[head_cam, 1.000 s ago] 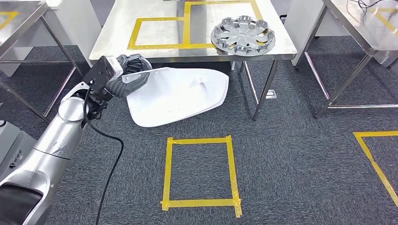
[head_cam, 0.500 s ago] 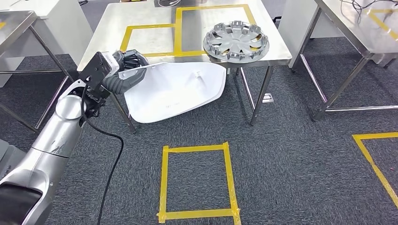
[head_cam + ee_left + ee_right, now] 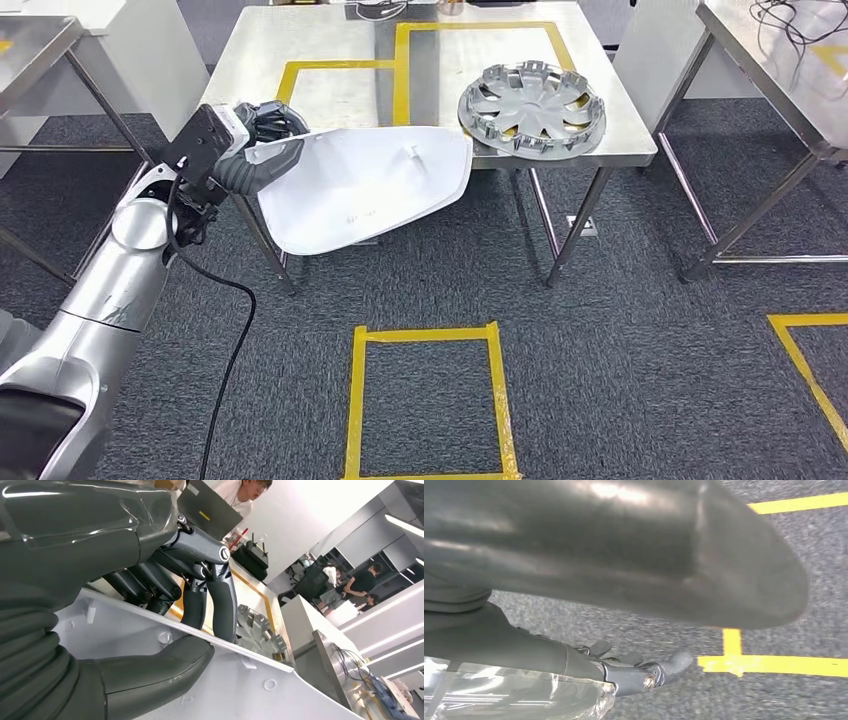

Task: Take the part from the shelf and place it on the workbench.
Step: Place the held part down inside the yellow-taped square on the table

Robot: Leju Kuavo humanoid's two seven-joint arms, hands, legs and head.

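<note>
While the left hand (image 3: 268,150) clamps one edge of the white part (image 3: 365,195), thumb on the panel's upper side and dark fingers (image 3: 220,605) behind its rim, the part hangs in the air at the near-left corner of the steel surface (image 3: 300,40). Its far edge overlaps the near edge of that surface; most of the panel juts out over the grey carpet (image 3: 620,370). A silver hubcap (image 3: 531,107) lies at the near-right corner of the surface, reaching its near edge, just beside the part's tip but apart from it. Yellow tape frames (image 3: 340,75) mark the bare steel behind the part, with open room inside them. The right hand (image 3: 644,672) hangs over the carpet, its fingers loosely spread and holding nothing. A taped yellow square (image 3: 425,400) lies on the carpet below.
</note>
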